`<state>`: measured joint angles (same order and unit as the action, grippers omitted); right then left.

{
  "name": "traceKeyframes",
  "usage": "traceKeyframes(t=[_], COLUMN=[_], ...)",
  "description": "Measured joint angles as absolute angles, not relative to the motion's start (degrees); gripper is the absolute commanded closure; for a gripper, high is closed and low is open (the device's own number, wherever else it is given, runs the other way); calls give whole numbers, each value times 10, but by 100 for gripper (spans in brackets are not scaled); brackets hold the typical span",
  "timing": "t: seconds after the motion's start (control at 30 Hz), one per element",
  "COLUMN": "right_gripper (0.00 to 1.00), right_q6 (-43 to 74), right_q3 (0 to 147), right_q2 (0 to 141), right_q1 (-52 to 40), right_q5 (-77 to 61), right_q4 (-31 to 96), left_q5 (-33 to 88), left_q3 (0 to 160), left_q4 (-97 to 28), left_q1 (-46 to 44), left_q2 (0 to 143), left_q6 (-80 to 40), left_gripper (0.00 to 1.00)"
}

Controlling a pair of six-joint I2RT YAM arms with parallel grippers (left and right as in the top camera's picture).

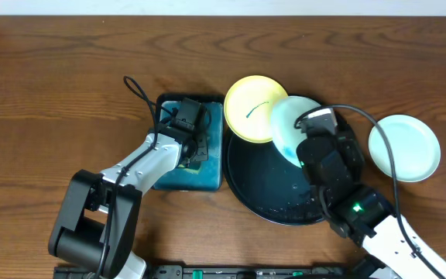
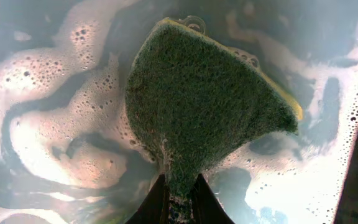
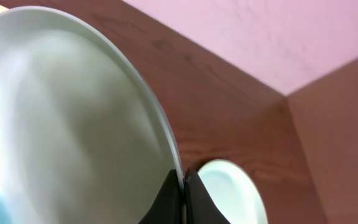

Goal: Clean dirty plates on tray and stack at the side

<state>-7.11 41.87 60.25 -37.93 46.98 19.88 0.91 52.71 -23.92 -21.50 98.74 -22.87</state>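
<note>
Pinching a green sponge (image 2: 204, 106) in the left gripper (image 2: 179, 186) over foamy water in the teal sponge dish (image 1: 214, 167), just left of the tray (image 1: 262, 186) | right gripper (image 3: 183, 186) clamped on the rim of a tilted mint-white plate (image 3: 73, 124) above the tray's right side | yellow plate (image 1: 254, 108), teal-smeared, on the tray's far rim, its right edge overlapped by the held plate | third plate (image 1: 405, 147) on the table (image 1: 53, 93), right of the tray, apart from it

Overhead, the right arm (image 1: 333, 164) sprawls across the tray (image 1: 258, 182), hiding its right rim and the lower part of the tilted mint plate (image 1: 289, 116), then runs off the bottom of the view. At the right wrist that plate is a pale blur, cropped left and bottom. At the left wrist, the left gripper (image 2: 179, 193) shows only dark fingertips, cut off below the sponge (image 2: 204, 106).
</note>
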Motion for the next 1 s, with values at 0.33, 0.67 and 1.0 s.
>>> traceKeyframes(t=[0.33,0.67,1.0], right_gripper=[99,99,99], right_q6=[-188,-321,-382], right_q3=[419,419,419], right_q2=[602,602,605], right_q1=[-433,-479,-493], right_q5=[506,690,766], right_q4=[191,95,59], left_q5=[9,9,9], left_q3=[527,528,528], left_q4=[-239,-239,-238], left_q1=[-215,-215,-215], left_q2=[988,988,988], left_q6=[-229,-229,-229], left_gripper=[92,92,92])
